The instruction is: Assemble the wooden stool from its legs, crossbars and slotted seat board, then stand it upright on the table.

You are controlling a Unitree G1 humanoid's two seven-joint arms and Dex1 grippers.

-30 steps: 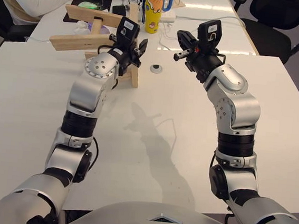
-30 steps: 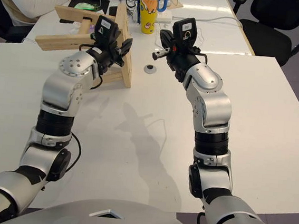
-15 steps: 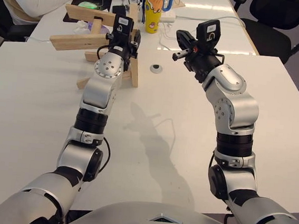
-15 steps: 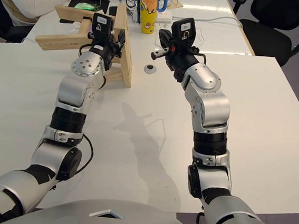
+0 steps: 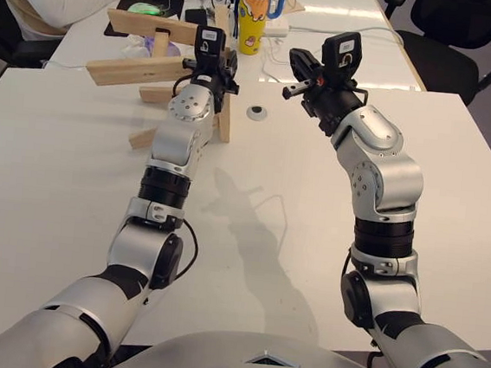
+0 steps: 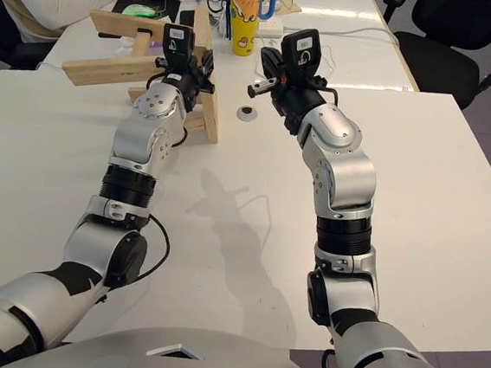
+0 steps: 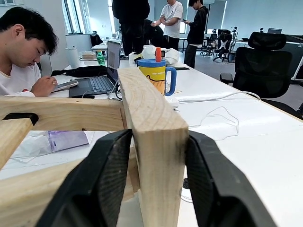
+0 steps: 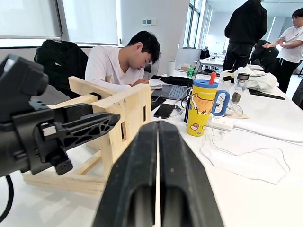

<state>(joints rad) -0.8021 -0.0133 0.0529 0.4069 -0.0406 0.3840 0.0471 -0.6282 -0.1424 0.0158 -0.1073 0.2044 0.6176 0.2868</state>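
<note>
Two pincers hang near the yellow mug: the left pincer clamps the seat board of the stool, which lies sideways on the worktop, likely to tip it upright, and the right pincer hovers clenched, empty.

An open-plan office: long white desks, black swivel chairs, a laptop.

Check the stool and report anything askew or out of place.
The wooden stool is not upright: it lies tipped on its side at the far edge of the table, its seat board standing on edge and its legs pointing sideways. The left tool clamps that board's edge. Nothing looks broken or spilled.
</note>
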